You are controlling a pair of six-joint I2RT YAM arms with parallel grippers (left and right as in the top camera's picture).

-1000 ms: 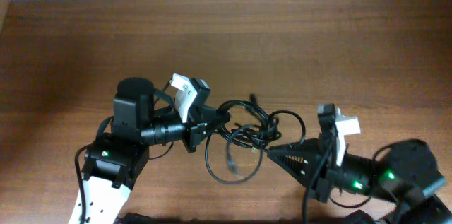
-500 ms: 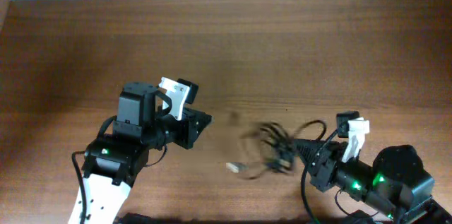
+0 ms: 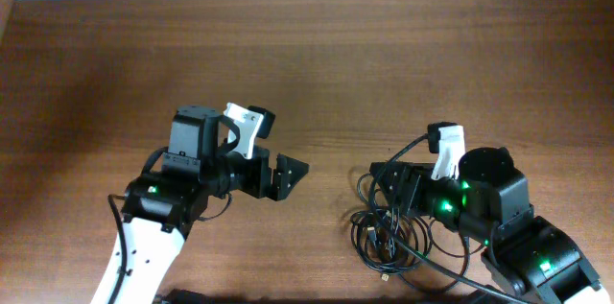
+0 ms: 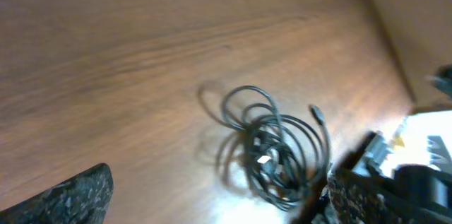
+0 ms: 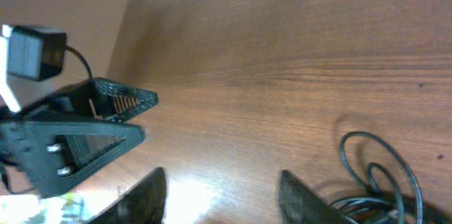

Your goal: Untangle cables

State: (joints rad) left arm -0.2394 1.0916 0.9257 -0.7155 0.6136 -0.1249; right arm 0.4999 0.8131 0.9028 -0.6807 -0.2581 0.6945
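Now that the left pincer (image 3: 291, 175) and right pincer (image 3: 382, 187) are gaping empty, the cables (image 3: 387, 239), dragged toward five o'clock, are staying knotted.

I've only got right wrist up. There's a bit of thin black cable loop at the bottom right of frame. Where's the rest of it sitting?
Observer: Overhead shows the thin black cables in one coiled heap on the brown wooden table, close by the right gripper.
Operator: Left arm holding any?
Observer: No. The left gripper is apart from the heap, with bare wood between them. Its wrist view shows open fingers with nothing in them.
Operator: Separated yet?
Observer: No. Left wrist shows overlapping loops with a pale metallic plug in the middle.
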